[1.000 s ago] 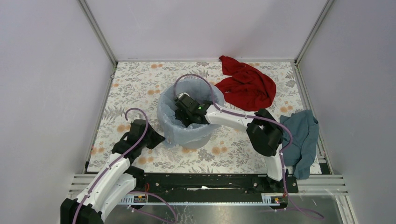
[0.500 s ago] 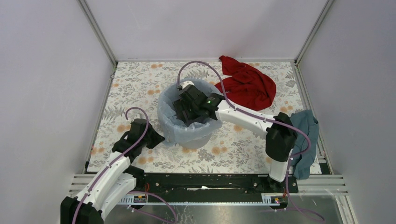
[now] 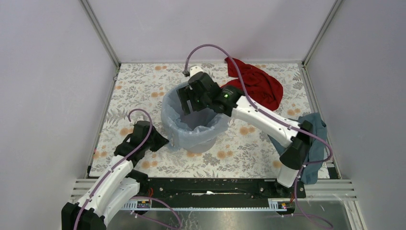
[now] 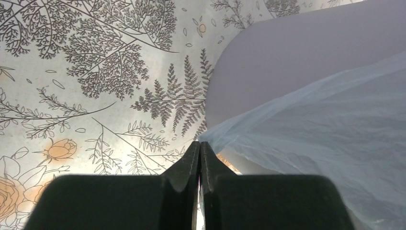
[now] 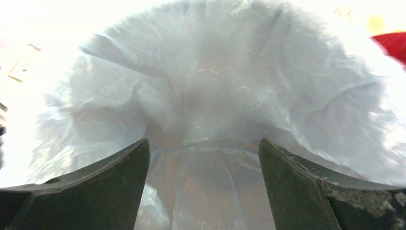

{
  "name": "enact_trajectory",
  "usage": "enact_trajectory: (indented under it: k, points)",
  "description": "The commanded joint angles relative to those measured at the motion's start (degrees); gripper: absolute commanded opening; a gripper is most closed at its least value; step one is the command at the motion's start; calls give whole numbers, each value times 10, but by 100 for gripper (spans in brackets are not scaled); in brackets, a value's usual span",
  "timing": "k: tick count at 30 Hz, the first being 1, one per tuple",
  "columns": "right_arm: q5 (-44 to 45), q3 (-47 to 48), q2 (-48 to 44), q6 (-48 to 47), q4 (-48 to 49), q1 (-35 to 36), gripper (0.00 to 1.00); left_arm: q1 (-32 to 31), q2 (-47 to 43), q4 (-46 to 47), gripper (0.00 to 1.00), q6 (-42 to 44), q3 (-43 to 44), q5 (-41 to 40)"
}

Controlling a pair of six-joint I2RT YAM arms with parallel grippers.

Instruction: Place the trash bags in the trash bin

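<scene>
Right gripper [image 5: 203, 143] higher now, wide open, empty; left gripper [image 4: 200, 143] tight on bag [image 4: 325, 134].

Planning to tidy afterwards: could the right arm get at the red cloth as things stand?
Probably yes. The right gripper hangs open over the trash bin's far rim, and the red cloth lies just beyond it, with nothing between them.

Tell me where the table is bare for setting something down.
Bare: the far-left corner behind the trash bin, and the near strip in front of the bin. Crowded: red cloth far right, teal cloth at right edge, left tool beside the bin.
</scene>
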Motion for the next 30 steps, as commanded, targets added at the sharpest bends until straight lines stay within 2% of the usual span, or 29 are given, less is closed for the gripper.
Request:
enact_trajectory:
  k: [1, 4, 6, 10, 11, 13, 15, 18, 22, 25, 30]
  points:
    - [25, 38, -95, -16, -28, -3, 92, -1, 2, 6, 9, 14, 37, -9]
    - [67, 17, -158, -35, -29, -8, 99, -1, -1, -11, 22, 17, 51, -33]
    - [91, -3, -196, -44, -36, -20, 100, -1, -5, -29, 29, 18, 65, -43]
    - [120, -62, -267, -55, -38, -92, 100, -1, -27, -79, 51, 14, 105, -74]
    - [110, -89, -281, -55, -32, -127, 100, -2, -38, -92, 58, 12, 116, -82]
    - [47, -147, -301, -51, -15, -217, 100, -1, -62, -119, 85, 10, 138, -96]
    - [-34, -214, -311, -41, 6, -287, 100, -1, -88, -144, 96, 17, 167, -111]
    - [-128, -309, -313, -4, 44, -349, 100, -1, -123, -182, 99, 37, 227, -150]
    - [-222, -423, -307, 39, 125, -378, 100, -1, -141, -206, 99, 75, 320, -177]
    - [-317, -484, -283, 83, 197, -376, 100, -1, -140, -167, 99, 121, 372, -135]
    - [-330, -522, -231, 122, 288, -330, 100, -1, -105, -109, 99, 207, 443, -23]
